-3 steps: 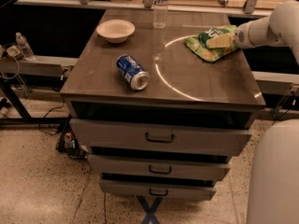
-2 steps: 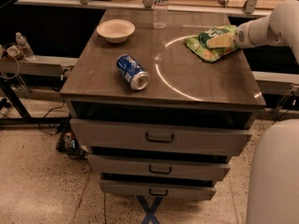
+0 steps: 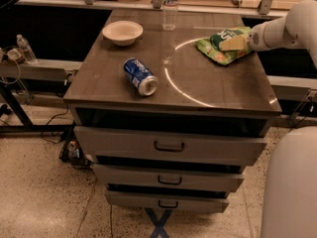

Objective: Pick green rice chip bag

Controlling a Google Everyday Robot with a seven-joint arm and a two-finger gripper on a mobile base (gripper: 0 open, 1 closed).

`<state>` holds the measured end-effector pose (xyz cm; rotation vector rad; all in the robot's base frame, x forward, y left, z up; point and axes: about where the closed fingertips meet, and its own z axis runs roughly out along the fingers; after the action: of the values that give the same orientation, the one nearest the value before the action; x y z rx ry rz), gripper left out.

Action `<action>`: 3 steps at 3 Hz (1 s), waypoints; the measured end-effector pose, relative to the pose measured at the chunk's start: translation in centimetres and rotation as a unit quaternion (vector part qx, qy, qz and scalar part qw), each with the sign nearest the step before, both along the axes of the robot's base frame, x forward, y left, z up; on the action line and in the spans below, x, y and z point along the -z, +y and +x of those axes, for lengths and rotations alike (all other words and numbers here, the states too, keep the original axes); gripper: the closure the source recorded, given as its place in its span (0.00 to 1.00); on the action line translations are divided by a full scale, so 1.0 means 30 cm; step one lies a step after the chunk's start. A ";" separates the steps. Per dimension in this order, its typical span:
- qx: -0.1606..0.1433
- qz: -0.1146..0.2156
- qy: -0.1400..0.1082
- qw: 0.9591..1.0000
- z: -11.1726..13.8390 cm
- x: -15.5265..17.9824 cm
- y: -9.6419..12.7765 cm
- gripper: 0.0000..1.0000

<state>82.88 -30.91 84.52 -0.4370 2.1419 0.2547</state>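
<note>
The green rice chip bag (image 3: 220, 47) lies on the far right part of the brown cabinet top (image 3: 213, 88), crinkled, with white lettering showing. My gripper (image 3: 234, 43) reaches in from the right on a white arm (image 3: 282, 31) and rests right on top of the bag's right half, covering part of it. The bag still lies on the surface.
A blue can (image 3: 140, 76) lies on its side left of centre. A pale bowl (image 3: 123, 32) stands at the back left and a clear water bottle (image 3: 170, 6) at the back middle. The cabinet has three drawers (image 3: 169, 146) below. A white robot body (image 3: 292, 187) fills the lower right.
</note>
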 end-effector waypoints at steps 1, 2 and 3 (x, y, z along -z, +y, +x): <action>0.000 0.000 0.000 1.000 0.000 -0.002 0.000 1.00; 0.000 0.000 0.000 1.000 0.000 -0.004 0.000 1.00; 0.000 0.000 0.000 1.000 0.000 -0.005 0.000 1.00</action>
<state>82.87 -30.91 84.68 -0.4376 2.1416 0.2542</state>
